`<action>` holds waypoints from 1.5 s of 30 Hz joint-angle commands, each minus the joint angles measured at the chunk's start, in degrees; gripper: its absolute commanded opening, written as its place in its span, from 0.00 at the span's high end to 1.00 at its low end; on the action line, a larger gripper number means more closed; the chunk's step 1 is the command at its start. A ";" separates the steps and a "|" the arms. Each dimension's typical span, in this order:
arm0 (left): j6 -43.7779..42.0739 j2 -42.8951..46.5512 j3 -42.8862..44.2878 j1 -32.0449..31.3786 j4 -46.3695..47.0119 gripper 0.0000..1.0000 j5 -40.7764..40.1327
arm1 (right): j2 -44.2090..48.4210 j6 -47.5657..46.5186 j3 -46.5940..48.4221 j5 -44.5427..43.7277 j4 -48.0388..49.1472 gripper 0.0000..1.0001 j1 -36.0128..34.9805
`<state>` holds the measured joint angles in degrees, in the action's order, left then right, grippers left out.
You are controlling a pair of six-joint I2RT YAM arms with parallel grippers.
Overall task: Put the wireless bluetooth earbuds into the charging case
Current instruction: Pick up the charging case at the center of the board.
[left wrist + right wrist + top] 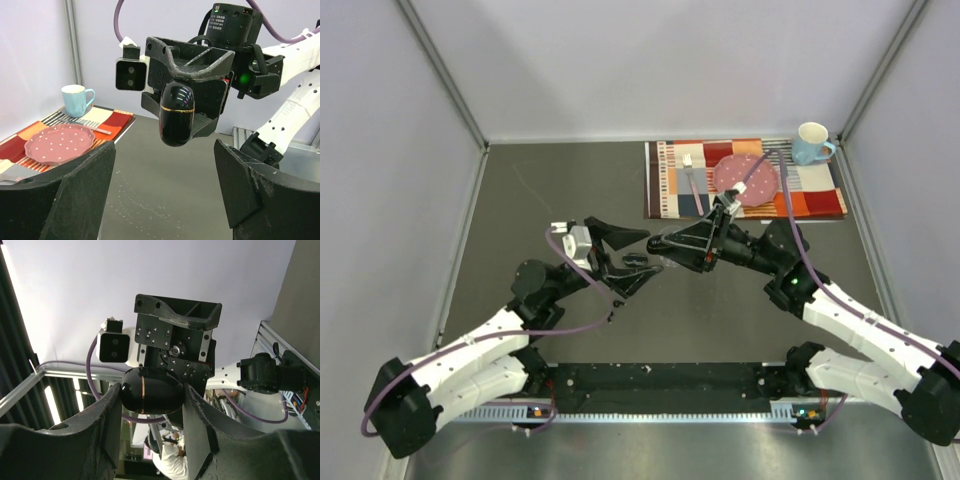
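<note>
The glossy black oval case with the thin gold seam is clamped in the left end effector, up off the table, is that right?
Not quite. The glossy black oval case with the thin gold seam is clamped in the right end effector, not the left, up off the table. The right wrist view shows it pinched between that arm's own fingers, and the left end effector stands open and empty facing it.

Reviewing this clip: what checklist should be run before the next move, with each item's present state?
1. The charging case clamped in the right hand: ok.
2. The left hand open and empty: ok.
3. The left hand facing the case: ok.
4. The case lid open: not ok, its seam looks closed.
5. Where the earbuds are: on the table, visible in the top external view.
</note>
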<state>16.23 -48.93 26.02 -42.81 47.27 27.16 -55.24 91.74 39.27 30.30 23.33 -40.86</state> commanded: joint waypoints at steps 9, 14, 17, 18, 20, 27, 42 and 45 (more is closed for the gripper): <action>1.88 -0.82 4.04 -0.26 4.50 0.23 -0.44 | -1.09 0.98 0.72 1.16 4.09 1.00 -0.36; 2.32 -1.78 4.65 -0.43 4.42 0.33 -0.70 | -1.97 1.59 0.64 1.77 5.76 1.00 -0.36; 1.44 -2.40 5.00 -0.44 3.01 0.46 -0.35 | -2.06 1.68 0.72 1.78 5.85 1.00 -0.36; 1.26 -2.40 5.00 -0.61 3.01 0.49 -0.61 | -2.06 1.68 0.72 1.78 5.85 1.00 -0.53; 1.26 -2.75 5.00 -0.70 3.53 0.50 -0.88 | -2.15 1.77 0.64 1.86 5.85 1.00 -0.45; 0.65 -3.10 5.09 -1.05 3.71 0.52 -0.70 | -2.41 2.04 0.64 2.13 6.46 1.00 -0.45; 0.91 -4.25 5.18 -1.66 5.56 0.54 -1.49 | -2.50 2.21 0.55 1.95 6.11 1.00 -0.45; 0.91 -4.34 5.18 -1.84 5.64 0.55 -1.58 | -2.50 2.21 0.55 1.86 6.11 1.00 -0.45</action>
<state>17.50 -53.08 29.04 -44.23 49.54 26.04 -57.82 93.69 39.27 31.62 26.57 -40.86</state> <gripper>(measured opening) 0.459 0.433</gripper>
